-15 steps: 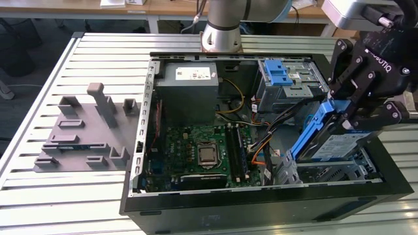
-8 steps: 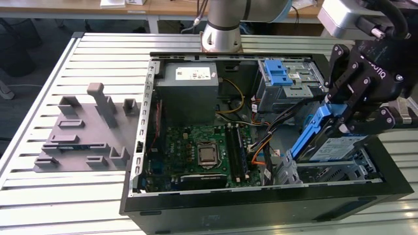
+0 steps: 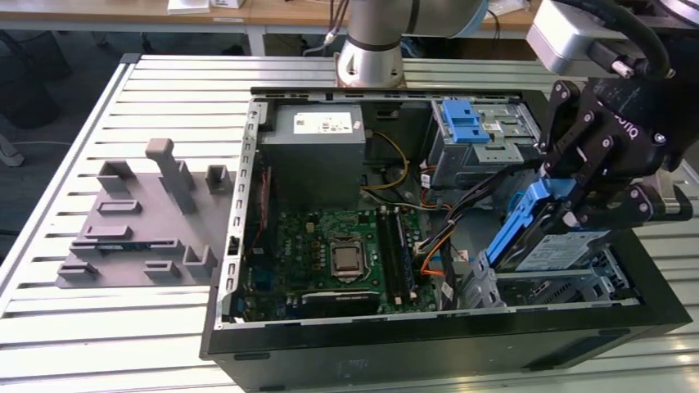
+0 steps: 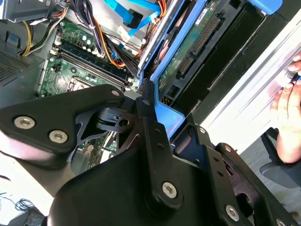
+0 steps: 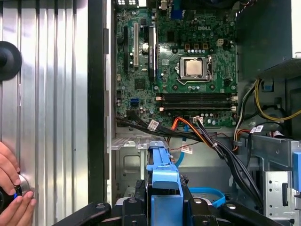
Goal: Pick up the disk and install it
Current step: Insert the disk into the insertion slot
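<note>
Pinches with black metal gripper (image 5: 164, 195) — jaws pressed on blue rails (image 5: 163, 165) — flat silver-grey disk (image 3: 546, 246), tilted above silver metal drive bay (image 3: 557, 288), three o'clock from green motherboard (image 3: 327, 246) in exterior view. Best squared to bay, eased clear of orange cables (image 5: 180, 121).

The tool (image 5: 164, 207) grips the disk (image 5: 163, 176) by its blue rail over the open computer case (image 5: 96, 94), near the green motherboard (image 5: 188, 61). A hand (image 5: 11, 197) rests on the slatted bench (image 5: 51, 94).
</note>
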`<state>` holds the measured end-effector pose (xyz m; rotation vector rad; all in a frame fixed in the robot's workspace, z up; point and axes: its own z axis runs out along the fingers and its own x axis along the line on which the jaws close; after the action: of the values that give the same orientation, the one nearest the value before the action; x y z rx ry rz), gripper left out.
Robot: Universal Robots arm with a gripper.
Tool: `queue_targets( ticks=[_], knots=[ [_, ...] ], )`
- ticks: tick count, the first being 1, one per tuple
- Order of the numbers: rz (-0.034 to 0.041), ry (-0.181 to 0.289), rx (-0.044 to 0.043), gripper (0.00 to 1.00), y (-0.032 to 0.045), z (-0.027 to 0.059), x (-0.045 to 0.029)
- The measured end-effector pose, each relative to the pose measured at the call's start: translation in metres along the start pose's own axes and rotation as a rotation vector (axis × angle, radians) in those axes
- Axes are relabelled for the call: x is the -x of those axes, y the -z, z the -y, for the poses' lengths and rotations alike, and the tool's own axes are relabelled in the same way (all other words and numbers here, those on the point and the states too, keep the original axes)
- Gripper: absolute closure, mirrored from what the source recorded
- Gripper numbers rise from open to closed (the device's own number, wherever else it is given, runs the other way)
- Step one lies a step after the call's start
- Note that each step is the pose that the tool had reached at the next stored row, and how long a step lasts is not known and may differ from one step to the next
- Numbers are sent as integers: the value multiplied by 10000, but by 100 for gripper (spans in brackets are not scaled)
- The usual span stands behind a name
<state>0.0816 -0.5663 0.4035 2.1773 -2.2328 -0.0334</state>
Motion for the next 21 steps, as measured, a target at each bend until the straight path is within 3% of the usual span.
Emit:
queue_targets(
  ticks=[21],
  knots=[
    [0,0,0,64,-152,5,0]
  ],
)
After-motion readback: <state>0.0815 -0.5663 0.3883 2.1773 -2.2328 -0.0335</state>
